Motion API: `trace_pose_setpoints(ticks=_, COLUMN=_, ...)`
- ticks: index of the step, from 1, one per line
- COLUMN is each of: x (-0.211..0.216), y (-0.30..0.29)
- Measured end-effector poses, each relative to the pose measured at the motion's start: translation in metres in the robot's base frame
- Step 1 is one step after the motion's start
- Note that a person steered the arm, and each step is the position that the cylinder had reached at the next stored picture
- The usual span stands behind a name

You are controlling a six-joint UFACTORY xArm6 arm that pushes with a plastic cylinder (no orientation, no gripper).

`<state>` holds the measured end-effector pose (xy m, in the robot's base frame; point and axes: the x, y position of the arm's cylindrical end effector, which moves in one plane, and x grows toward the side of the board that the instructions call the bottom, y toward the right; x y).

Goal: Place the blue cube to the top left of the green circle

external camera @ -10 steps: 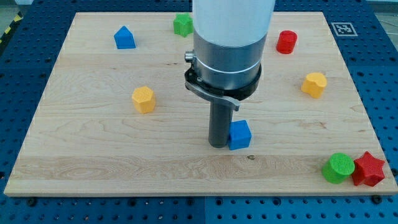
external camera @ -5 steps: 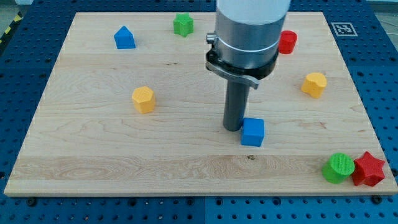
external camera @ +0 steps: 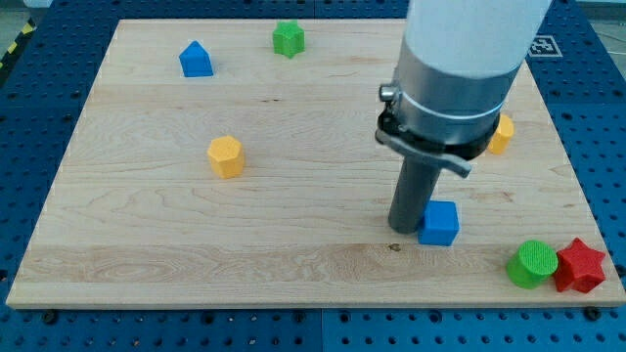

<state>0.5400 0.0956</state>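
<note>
- We are looking down on a pale wooden board (external camera: 147, 244) with visible grain, lying on a blue perforated table (external camera: 39, 59) whose holes run in even rows round every side.
- A black-and-white square marker (external camera: 544, 46) is sitting at the board's top right corner, partly hidden by our arm, and a strip of yellow-and-black tape (external camera: 12, 44) is showing at the view's top left.
- We are carrying no hand or jaws, only a dark rod; my tip (external camera: 405, 229) is resting on the board, touching the left side of the blue cube (external camera: 439, 223).
- The blue cube is sitting in the lower right part of the board, up and to the left of the green circle (external camera: 533, 263), with bare wood between them.
- The green circle is sitting near the bottom right corner, touching the red star (external camera: 581, 266) on its right.
- A yellow block (external camera: 503, 135) is peeking out from behind our arm.
- A yellow hexagonal block (external camera: 225, 155) is sitting left of centre.
- A blue house-shaped block (external camera: 196, 60) and a green star-like block (external camera: 288, 39) are sitting near the top edge.
</note>
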Motion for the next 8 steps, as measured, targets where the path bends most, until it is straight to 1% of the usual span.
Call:
trace_pose_setpoints(ticks=2, x=-0.008, y=0.030)
trace_pose_setpoints(ticks=3, x=0.012, y=0.033)
trace_pose_setpoints(ticks=4, x=0.021, y=0.033)
trace_pose_setpoints(ticks=8, x=0.009, y=0.033)
